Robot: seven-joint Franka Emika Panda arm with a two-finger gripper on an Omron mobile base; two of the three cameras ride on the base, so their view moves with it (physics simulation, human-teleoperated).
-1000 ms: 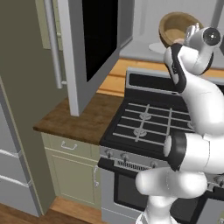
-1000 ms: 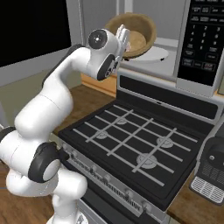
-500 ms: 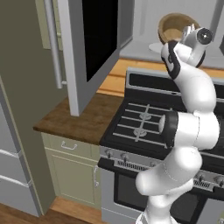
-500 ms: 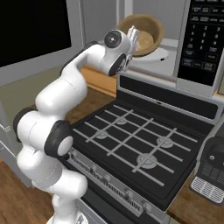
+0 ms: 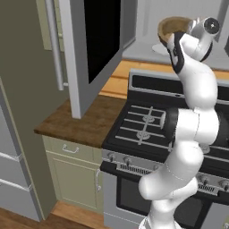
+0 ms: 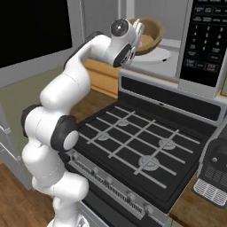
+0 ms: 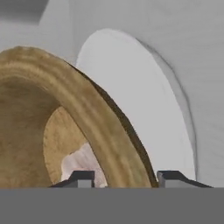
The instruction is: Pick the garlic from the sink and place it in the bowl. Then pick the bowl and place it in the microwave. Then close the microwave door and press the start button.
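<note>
garlic [image 7: 81, 164] is seen inside the bowl [image 7: 87, 113], whose rim sits between the tips of the pincer [image 7: 124, 177], which stand apart around it with a slight gap; whether the rim is gripped cannot be told. the bowl is judged to be at the set-down step, beyond it the white turntable [image 7: 144, 100] of the microwave [image 6: 206, 44]. next, a clean withdrawal is called for, with the microwave door [image 5: 96, 44] open to the side and the stove [image 6: 133, 142] below.

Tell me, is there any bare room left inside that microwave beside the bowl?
Yes. The white round turntable lies bare beside the wide brown wooden bowl, out to the pale interior wall. It is crowded at the bowl's rim, which the gripper straddles, with the small pale garlic inside. The gas hob below is bare too.
</note>
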